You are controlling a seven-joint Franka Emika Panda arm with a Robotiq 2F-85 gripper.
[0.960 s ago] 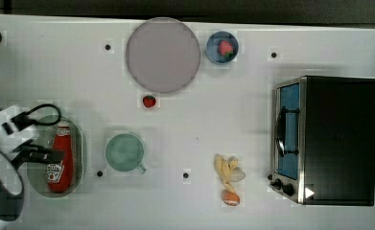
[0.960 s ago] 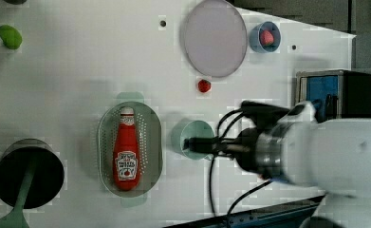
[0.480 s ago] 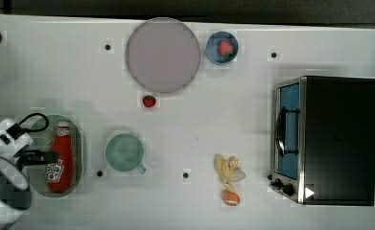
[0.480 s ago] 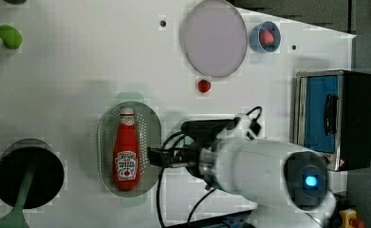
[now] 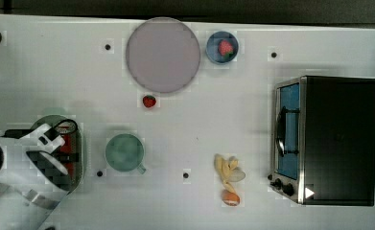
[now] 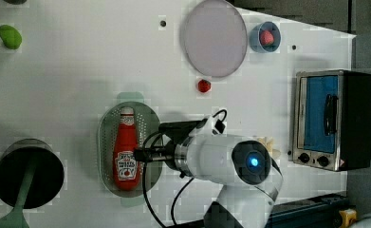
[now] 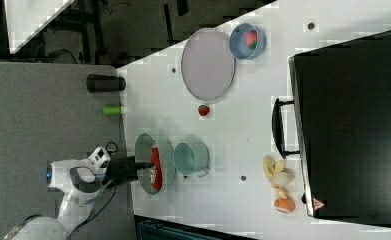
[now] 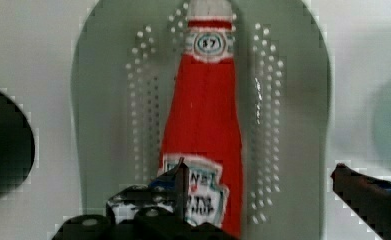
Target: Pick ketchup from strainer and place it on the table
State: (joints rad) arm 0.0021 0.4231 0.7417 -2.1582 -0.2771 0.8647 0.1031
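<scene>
The ketchup (image 6: pixel 125 151) lies flat in the strainer (image 6: pixel 106 142), in the lower left part of the left view, with its white cap toward the top of the frame. In the wrist view I see the ketchup (image 8: pixel 206 125) along the middle of the strainer (image 8: pixel 98 100), label near me. My gripper (image 8: pixel 255 182) hangs over the label end with the fingers (image 8: pixel 175 180) spread wide and holding nothing; one is before the label, the other well off to the side. So I judge that nothing of the task is done yet: grasping, lifting and putting down on the table (image 5: pixel 185 124) are all left.

Counting outward in the top view: one ketchup bottle, one strainer, one green mug (image 5: pixel 124 152) just beside it, one lilac plate (image 5: pixel 162 54), and two strawberries, one loose (image 5: pixel 149 101) below the plate and one in the single blue bowl (image 5: pixel 213 53). There is one toaster oven (image 5: pixel 326 139) at the right. Near the bottom centre lie banana pieces (image 5: pixel 228 170) and something orange (image 5: pixel 231 197); I cannot count the pieces. In the left view there is one black pot (image 6: pixel 26 173) at lower left and one green lump (image 6: pixel 9 36) at upper left.
</scene>
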